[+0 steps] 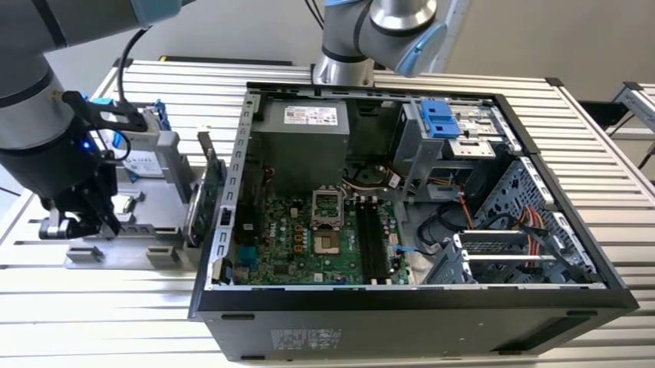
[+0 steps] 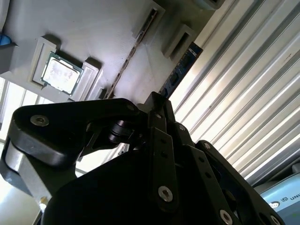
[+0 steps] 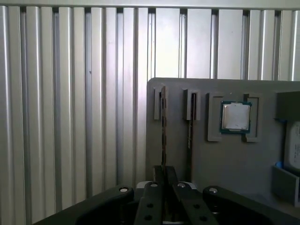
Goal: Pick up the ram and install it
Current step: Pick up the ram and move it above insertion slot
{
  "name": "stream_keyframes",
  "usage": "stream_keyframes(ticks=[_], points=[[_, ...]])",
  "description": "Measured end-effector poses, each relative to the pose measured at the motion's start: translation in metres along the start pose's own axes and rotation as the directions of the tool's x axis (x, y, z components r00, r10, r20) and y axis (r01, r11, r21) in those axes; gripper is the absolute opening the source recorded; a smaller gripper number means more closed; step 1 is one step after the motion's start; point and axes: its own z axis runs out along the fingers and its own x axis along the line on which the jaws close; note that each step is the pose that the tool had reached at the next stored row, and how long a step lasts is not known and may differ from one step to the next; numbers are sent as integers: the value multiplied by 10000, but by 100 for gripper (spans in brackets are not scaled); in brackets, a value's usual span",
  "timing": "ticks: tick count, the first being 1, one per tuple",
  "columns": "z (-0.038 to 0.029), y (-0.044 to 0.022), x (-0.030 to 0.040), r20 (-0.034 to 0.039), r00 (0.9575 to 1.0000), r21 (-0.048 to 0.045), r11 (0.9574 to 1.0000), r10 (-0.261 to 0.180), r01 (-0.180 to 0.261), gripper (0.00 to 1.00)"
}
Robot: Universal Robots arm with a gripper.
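Over on the grey plastic parts holder, the black two-fingered claw is clenched on the ram. The ram is a thin dark-blue circuit-board stick held on edge above the holder's outermost slot, just beside the holder's rim. In the second wrist view the ram shows its blue face running straight up to the claw's tip. The stick is out of its slot.

Just beside it, in the neighbouring slot, stands a second thin dark stick, close alongside the claw. Past that, a square silver processor chip lies in its own recess.

In the exterior view the holder rests on the ribbed aluminium desk, at about nine o'clock from the open black computer case. A silver boxy hard drive with blue clips stands at the holder's twelve-o'clock end. A green expansion card stands upright between the holder and the case wall. Inside the case, the green motherboard carries long black memory slots towards its three-o'clock side.
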Motion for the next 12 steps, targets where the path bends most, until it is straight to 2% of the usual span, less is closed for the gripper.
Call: stream_keyframes(ticks=[12], points=[[-75, 8, 0, 1, 10000, 0, 10000, 0, 0, 0]])
